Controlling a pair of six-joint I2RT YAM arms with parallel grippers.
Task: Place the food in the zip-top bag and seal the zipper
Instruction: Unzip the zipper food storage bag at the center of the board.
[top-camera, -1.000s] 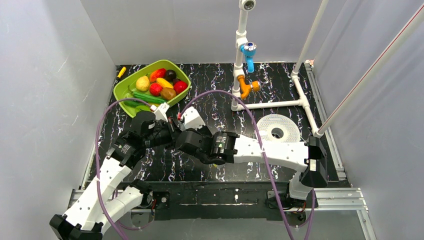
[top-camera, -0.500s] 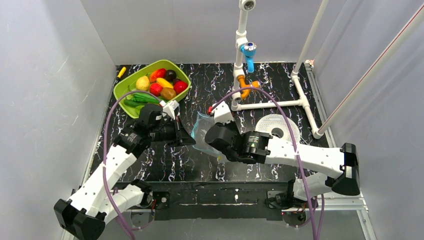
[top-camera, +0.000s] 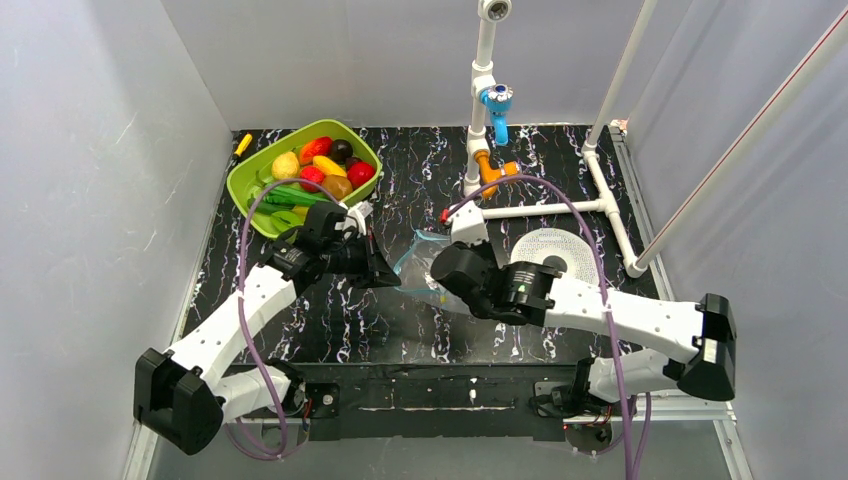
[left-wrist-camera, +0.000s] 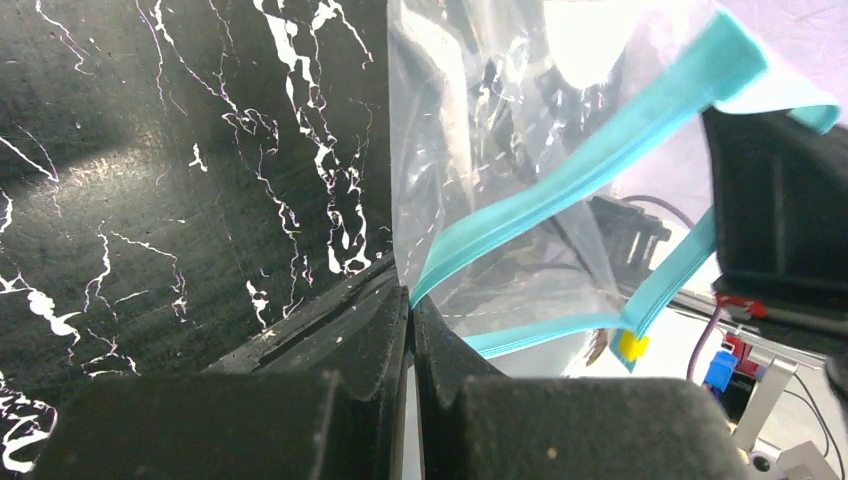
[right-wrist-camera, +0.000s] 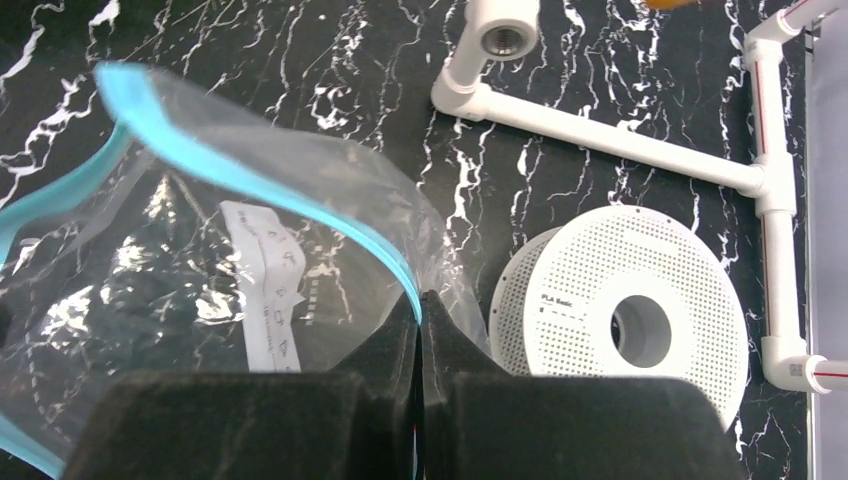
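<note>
the zip-top bag (top-camera: 416, 264) hangs mid-table between the arms, no food seen inside, its zipper (left-wrist-camera: 590, 165) gaping; the left gripper (left-wrist-camera: 410, 305) pinches one lip, the right gripper (right-wrist-camera: 421, 308) the other; opening the mouth seems in hand; the food (top-camera: 322, 172) sits in the green tray (top-camera: 233, 182), so one gripper must likely release to fetch it

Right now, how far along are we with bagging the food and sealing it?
Done: the zip-top bag is gripped, mouth spread. In hand: the left gripper and right gripper each pinch its edge at the zipper, holding it open between them. Remaining: all the food visible lies in the green tray; none shows in the bag, and the zipper is unsealed.
</note>
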